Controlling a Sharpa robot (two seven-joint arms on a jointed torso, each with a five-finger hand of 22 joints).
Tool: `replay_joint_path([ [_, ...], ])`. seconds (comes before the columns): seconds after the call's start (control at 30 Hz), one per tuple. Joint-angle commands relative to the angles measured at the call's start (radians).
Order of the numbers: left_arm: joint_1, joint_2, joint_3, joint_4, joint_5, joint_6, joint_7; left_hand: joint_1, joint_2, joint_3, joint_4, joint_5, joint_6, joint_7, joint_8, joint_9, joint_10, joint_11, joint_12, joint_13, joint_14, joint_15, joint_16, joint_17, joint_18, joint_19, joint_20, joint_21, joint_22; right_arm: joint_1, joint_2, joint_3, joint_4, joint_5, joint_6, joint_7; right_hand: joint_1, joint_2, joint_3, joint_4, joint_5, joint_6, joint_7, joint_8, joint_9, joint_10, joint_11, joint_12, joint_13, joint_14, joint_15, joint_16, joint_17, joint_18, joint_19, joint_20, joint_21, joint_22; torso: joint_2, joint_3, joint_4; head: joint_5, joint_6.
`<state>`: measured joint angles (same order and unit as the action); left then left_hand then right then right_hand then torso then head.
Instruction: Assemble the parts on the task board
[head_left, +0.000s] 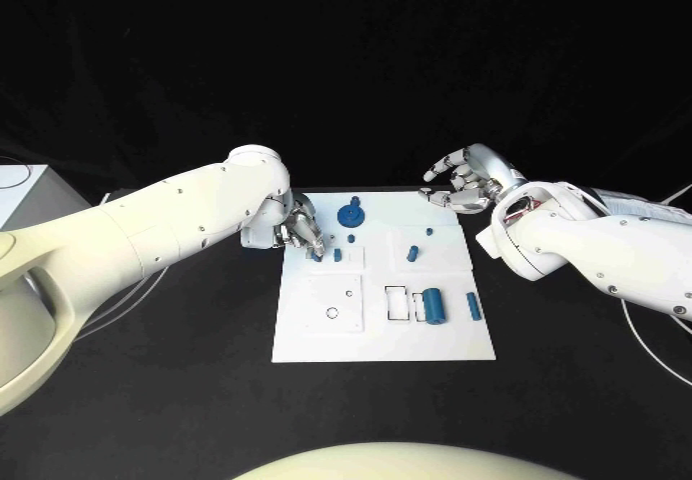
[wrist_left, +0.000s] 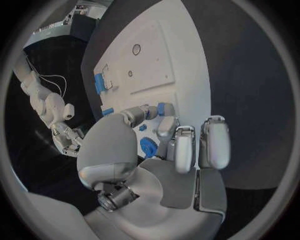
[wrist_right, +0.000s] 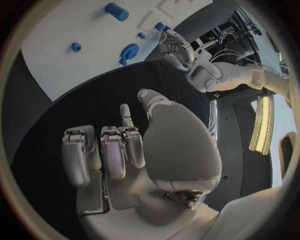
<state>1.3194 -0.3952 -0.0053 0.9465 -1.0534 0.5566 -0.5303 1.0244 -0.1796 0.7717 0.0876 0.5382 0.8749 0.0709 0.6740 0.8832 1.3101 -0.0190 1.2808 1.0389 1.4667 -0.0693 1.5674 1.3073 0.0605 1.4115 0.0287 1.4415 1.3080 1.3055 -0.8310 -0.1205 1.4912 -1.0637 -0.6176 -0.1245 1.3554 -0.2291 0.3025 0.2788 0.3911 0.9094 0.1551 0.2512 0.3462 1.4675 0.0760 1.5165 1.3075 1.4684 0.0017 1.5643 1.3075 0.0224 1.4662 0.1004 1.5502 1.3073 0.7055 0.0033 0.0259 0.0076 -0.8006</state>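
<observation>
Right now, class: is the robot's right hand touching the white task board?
Apart. The right wrist view shows the right hand over black table, clear of the task board.

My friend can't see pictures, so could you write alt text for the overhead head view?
A white task board lies on a black table between two white robot arms. The left hand reaches over the board's far left corner, fingers beside a small blue peg; the right hand hovers off its far right corner, holding nothing.
</observation>
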Motion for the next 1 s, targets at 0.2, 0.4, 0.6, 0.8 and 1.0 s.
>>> replay_joint_path([
  [0.2,-0.005,0.005,-0.018,-0.001,-0.007,0.020,0.015,0.023,0.014,0.198,-0.202,0.003,0.018,-0.012,-0.002,0.002,0.003,0.002,0.004,-0.001,0.104,-0.003,0.003,0.263,-0.001,0.009,0.001,0.003,0.047,0.000,0.000,0.000,0.003,-0.011,0.012,0.005,0.000,-0.004,0.004,0.000,0.003,-0.007,-0.002,0.006,0.002,0.054,-0.006,0.003,0.223,0.101,-0.007,0.003,0.256,-0.015,0.094,-0.006,-0.006,0.240,0.000,0.0009,-0.0001,-0.003,-0.002],
  [0.4,-0.006,0.004,-0.027,0.000,-0.007,0.024,0.016,0.025,0.013,0.197,-0.203,0.003,0.019,-0.012,-0.003,0.002,0.003,0.002,0.004,0.000,0.104,-0.003,0.003,0.263,-0.001,0.010,0.001,0.004,0.048,0.000,0.000,0.000,0.003,-0.011,0.012,0.005,0.000,-0.004,0.004,0.000,0.003,-0.007,-0.002,0.006,0.002,0.054,-0.006,0.003,0.223,0.101,-0.007,0.003,0.256,-0.015,0.094,-0.006,-0.006,0.240,0.000,0.0009,0.0001,-0.004,-0.003],
  [0.6,-0.006,0.005,-0.029,-0.001,-0.007,0.012,0.016,0.025,0.013,0.197,-0.203,0.003,0.019,-0.012,-0.003,0.002,0.003,0.002,0.004,0.000,0.104,-0.003,0.003,0.263,-0.001,0.010,0.001,0.004,0.048,0.000,0.000,0.000,0.004,-0.011,0.012,0.005,0.000,-0.004,0.004,0.000,0.003,-0.007,-0.002,0.006,0.002,0.054,-0.006,0.003,0.223,0.101,-0.007,0.003,0.256,-0.015,0.094,-0.006,-0.006,0.240,0.000,0.0011,-0.0001,-0.005,-0.002],
  [0.8,-0.008,0.011,-0.031,-0.005,-0.009,-0.011,0.011,0.027,0.013,0.197,-0.202,0.003,0.019,-0.012,-0.004,0.002,0.003,0.002,0.003,-0.001,0.104,-0.003,0.003,0.263,-0.001,0.009,0.001,0.003,0.047,0.000,0.000,0.000,0.005,-0.012,0.012,0.006,0.000,-0.004,0.004,0.000,0.003,-0.007,-0.002,0.006,0.002,0.054,-0.006,0.003,0.223,0.101,-0.007,0.003,0.256,-0.015,0.094,-0.006,-0.006,0.240,0.000,0.0005,-0.0005,-0.005,-0.001],
  [1.0,-0.014,0.018,-0.034,-0.012,-0.010,-0.022,0.004,0.028,0.013,0.196,-0.201,0.002,0.020,-0.011,-0.005,0.003,0.004,0.002,0.004,0.000,0.104,-0.002,0.003,0.263,-0.001,0.009,0.001,0.003,0.046,0.000,0.000,0.000,0.006,-0.012,0.012,0.006,0.000,-0.004,0.004,0.000,0.003,-0.007,-0.002,0.006,0.002,0.054,-0.006,0.003,0.223,0.101,-0.007,0.003,0.256,-0.015,0.094,-0.006,-0.006,0.240,0.000,0.0006,0.0001,-0.007,-0.003],
])
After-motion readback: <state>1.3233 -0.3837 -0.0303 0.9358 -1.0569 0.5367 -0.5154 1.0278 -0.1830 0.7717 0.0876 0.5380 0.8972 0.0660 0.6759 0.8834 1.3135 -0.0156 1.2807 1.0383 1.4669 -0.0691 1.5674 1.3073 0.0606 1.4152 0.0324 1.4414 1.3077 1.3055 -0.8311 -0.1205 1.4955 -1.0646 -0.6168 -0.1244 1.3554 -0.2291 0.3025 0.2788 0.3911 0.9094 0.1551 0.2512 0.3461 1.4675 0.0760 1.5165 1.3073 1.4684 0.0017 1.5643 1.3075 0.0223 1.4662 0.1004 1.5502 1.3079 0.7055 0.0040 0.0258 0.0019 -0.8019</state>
